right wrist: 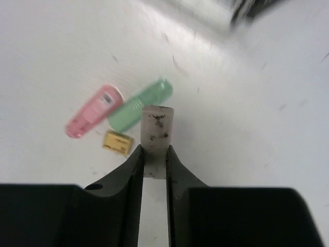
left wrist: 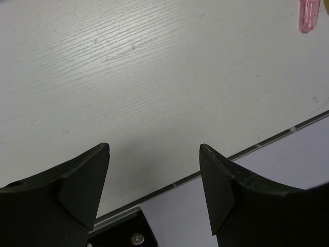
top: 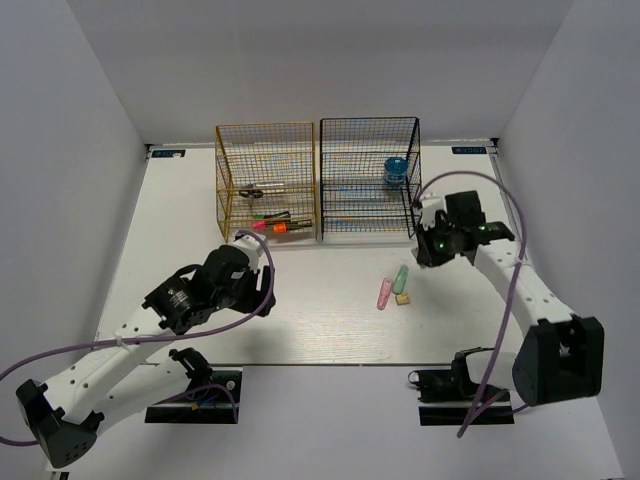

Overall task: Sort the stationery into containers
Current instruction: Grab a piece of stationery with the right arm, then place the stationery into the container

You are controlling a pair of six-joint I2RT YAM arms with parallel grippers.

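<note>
Now right arm (top: 512, 285) bent beside black rack (top: 368, 180), right fingers (right wrist: 132, 172) clamped on white stick (right wrist: 157, 128); left fingers (left wrist: 85, 180) apart.

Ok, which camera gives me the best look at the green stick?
Right wrist: the green stick lies close and large beside the pink stick. Top external shows it small; left wrist misses it, showing only the pink stick's tip.

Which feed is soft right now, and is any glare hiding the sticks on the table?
Right wrist view: top corner smeared by motion blur, pink stick and green stick slightly soft but free of glare, white block sharper. Left wrist view: table grain crisp, its own fingers dark and featureless. Top view: even light, soft arm shadows only.
</note>
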